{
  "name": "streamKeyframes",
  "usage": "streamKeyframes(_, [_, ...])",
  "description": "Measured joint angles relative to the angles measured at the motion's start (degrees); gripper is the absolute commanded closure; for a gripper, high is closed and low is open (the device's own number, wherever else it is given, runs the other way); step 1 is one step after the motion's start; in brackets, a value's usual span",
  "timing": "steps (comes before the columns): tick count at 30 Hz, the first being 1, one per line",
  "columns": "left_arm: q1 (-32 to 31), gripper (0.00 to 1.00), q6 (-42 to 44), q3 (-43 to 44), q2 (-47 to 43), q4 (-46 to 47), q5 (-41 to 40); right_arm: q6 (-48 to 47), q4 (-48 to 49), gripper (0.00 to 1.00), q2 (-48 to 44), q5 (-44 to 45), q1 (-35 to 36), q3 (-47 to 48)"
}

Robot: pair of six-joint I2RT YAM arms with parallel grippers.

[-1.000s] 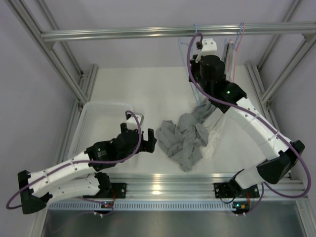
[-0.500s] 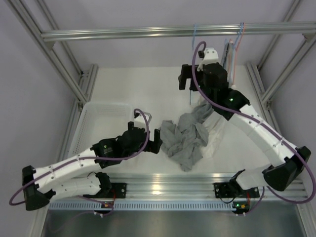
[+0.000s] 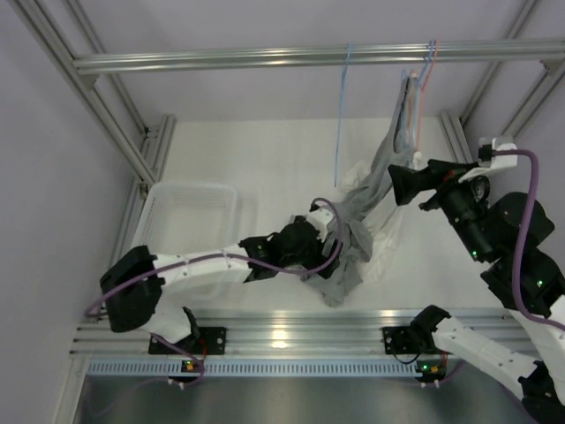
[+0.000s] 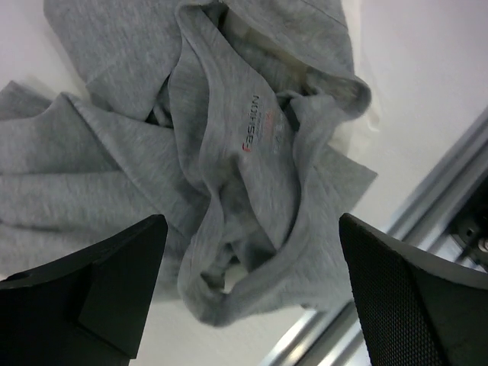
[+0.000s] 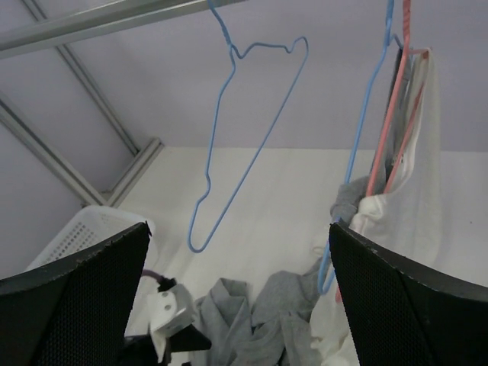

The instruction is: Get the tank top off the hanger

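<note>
**Jaws both wide open, empty**

L jaws: spread full, nothing held, poised over grey tank top (image 4: 252,152), heaped on white tabletop (image 3: 265,150) near front rail. One grey strip up toward hanger cluster (image 3: 415,97) at right; can't tell if hooked. R jaws: spread full, nothing held, up high, facing bare blue hanger (image 5: 245,152). White basket (image 3: 190,187) at left.

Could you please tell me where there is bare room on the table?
Bare tabletop at the back, between the white basket and the empty blue hanger. Crowded mid-table around the left claw and grey tank top, and under the loaded hangers.
</note>
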Motion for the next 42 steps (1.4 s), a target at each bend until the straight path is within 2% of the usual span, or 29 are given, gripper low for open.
streamKeyframes(3, [-0.04,0.01,0.50,3.74,8.31,1.95,-1.36,-0.61,-2.27,0.01,-2.75,0.07,0.02,-0.98])
streamKeyframes(5, [-0.04,0.17,0.33,5.51,13.16,3.28,-2.84,-1.14,-3.82,0.01,-3.82,-0.13,0.02,-1.86])
streamKeyframes(6, [-0.04,0.22,0.26,6.05,15.06,3.65,-3.30,-1.29,-4.37,0.01,-4.13,-0.22,0.02,-2.25])
streamKeyframes(7, [-0.02,0.36,0.04,6.43,16.98,4.07,-3.78,-1.60,-4.92,0.01,-4.44,-0.39,0.02,-2.73])
streamKeyframes(8, [-0.04,0.46,-0.37,6.47,18.27,4.44,-3.98,-1.81,-5.44,0.01,-4.59,-0.48,0.02,-3.13])
streamKeyframes(9, [-0.04,0.52,-0.46,6.47,19.34,4.61,-4.09,-2.10,-5.90,0.01,-4.68,-0.57,0.02,-3.48])
streamKeyframes(11, [-0.04,0.57,-0.57,6.47,20.26,5.03,-4.04,-2.54,-6.49,0.01,-4.79,-0.76,0.02,-4.13])
streamKeyframes(13, [-0.09,0.79,-0.85,6.47,20.31,5.70,-4.02,-2.75,-6.99,0.01,-4.79,-0.92,0.02,-4.48])
streamKeyframes(14, [-0.11,1.00,-0.90,6.47,20.31,6.27,-4.02,-2.84,-7.13,0.01,-4.79,-0.96,0.02,-4.61])
streamKeyframes(17, [-0.11,1.00,-0.76,6.19,19.87,6.62,-4.17,-3.21,-7.37,0.01,-4.79,-0.96,0.02,-4.81])
streamKeyframes(20, [-0.20,1.00,-1.60,3.32,15.56,6.34,-5.60,-3.58,-7.37,0.01,-4.85,-0.92,0.02,-4.81])
streamKeyframes(24, [-0.33,1.00,-2.47,-1.22,2.10,2.82,-10.40,-4.00,-7.37,0.01,-4.98,-0.35,0.02,-4.81])
streamKeyframes(28, [-0.35,1.00,-3.19,-1.66,-12.57,-0.44,-16.72,-4.20,-7.37,0.01,-5.29,1.05,0.02,-4.81])
streamKeyframes(31, [-0.35,1.00,-4.07,-0.17,-20.24,-5.05,-22.97,-4.20,-7.37,0.01,-5.33,1.86,0.02,-4.81])
streamKeyframes(37, [-0.35,1.00,-5.51,3.30,-27.04,-15.58,-32.61,-4.33,-7.37,0.01,-5.53,2.97,0.02,-4.74])
streamKeyframes(42, [-0.35,1.00,-2.86,14.05,-27.71,-23.08,-37.40,-5.09,-7.45,0.01,-5.33,3.76,0.02,-4.00])
